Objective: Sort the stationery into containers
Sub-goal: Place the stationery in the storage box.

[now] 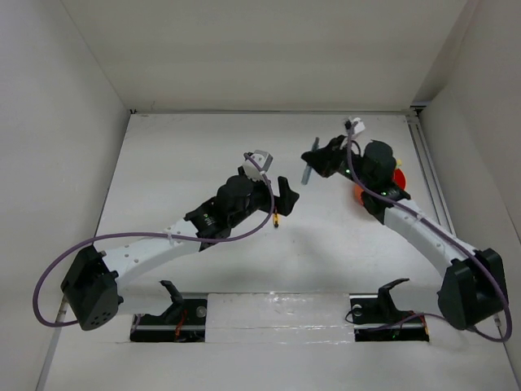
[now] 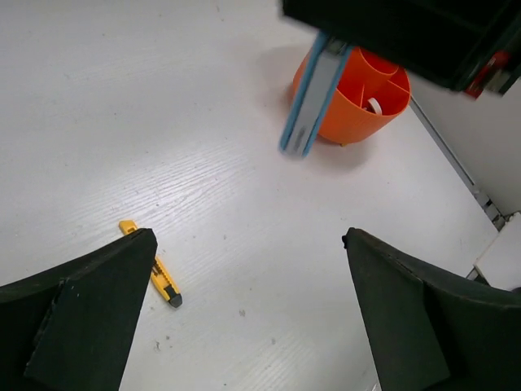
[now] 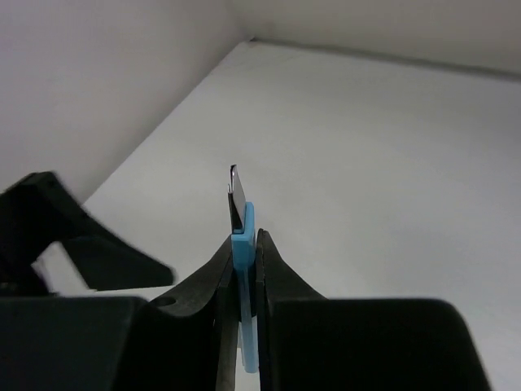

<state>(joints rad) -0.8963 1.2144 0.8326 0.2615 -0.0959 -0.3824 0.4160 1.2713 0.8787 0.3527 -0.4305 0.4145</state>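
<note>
1. Blue plastic, thin and flat: the blue piece (image 2: 313,91), clamped edge-on between the shut fingers of the right gripper (image 3: 244,248), with a dark tip poking out past the fingertips. Lifted clear of the table (image 1: 203,147) and hanging steeply, long end down, well to the left of the orange tub (image 2: 342,122).
2. Probably pinched near one end and kept hanging that way so as to slide end-first into a narrow compartment, rather than land across the dividers.
3. Tub standing on the right side of the table, largely hidden under the right arm in the overhead view. Seen from the left wrist: open top, inner dividers, something small and white in one compartment. Rest of the contents not readable.
4. Left gripper (image 2: 248,238) spread wide and holding nothing, hovering well above the table. Lying flat below it, partly tucked under one finger in the wrist view: the yellow-black piece (image 2: 151,275), well apart from the tub. Judged as poised for a pick, though not yet centred over it.
5. In the way, by judgement: the right arm itself, stretched over the tub and blocking the left arm's approach; the two grippers already near each other mid-table; the tub's rim and dividers, easy to clip with a dangling end. Otherwise only the white side walls (image 1: 49,122).
</note>
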